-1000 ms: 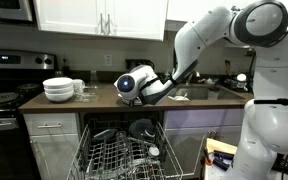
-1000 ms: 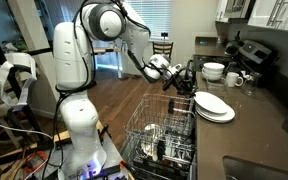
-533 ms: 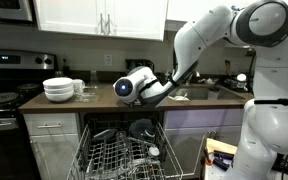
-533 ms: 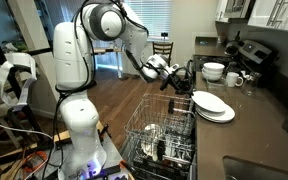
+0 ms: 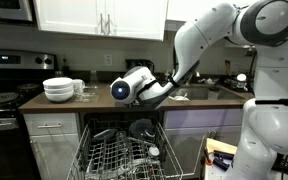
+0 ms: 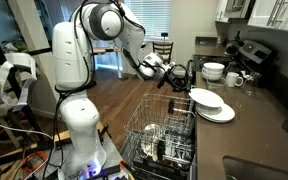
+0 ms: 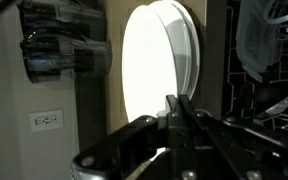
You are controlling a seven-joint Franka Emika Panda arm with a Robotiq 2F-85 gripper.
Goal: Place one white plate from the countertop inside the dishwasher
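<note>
In an exterior view the gripper (image 6: 185, 88) is shut on the near rim of the top white plate (image 6: 206, 98). The plate is raised and tilted over the short stack of plates (image 6: 220, 114) on the dark countertop (image 6: 259, 125). The wrist view shows the plate (image 7: 152, 62) as a bright oval, with the gripper (image 7: 178, 103) clamped on its lower edge. The dishwasher stands open below the counter with its wire rack (image 6: 162, 130) pulled out, and the rack (image 5: 119, 155) shows from the front too. From that side the wrist (image 5: 124, 89) hides the plate.
A stack of white bowls (image 5: 59, 90) and mugs (image 6: 234, 79) sit further along the counter, toward the black stove (image 5: 2, 100). A sink (image 5: 199, 92) lies at the counter's other end. Dishes (image 5: 141, 128) stand in the rack. The robot base (image 6: 79, 130) stands beside the dishwasher.
The gripper has drawn back from the stack toward the counter's edge. The gripped plate has come with it, lifting and sliding off the stack.
</note>
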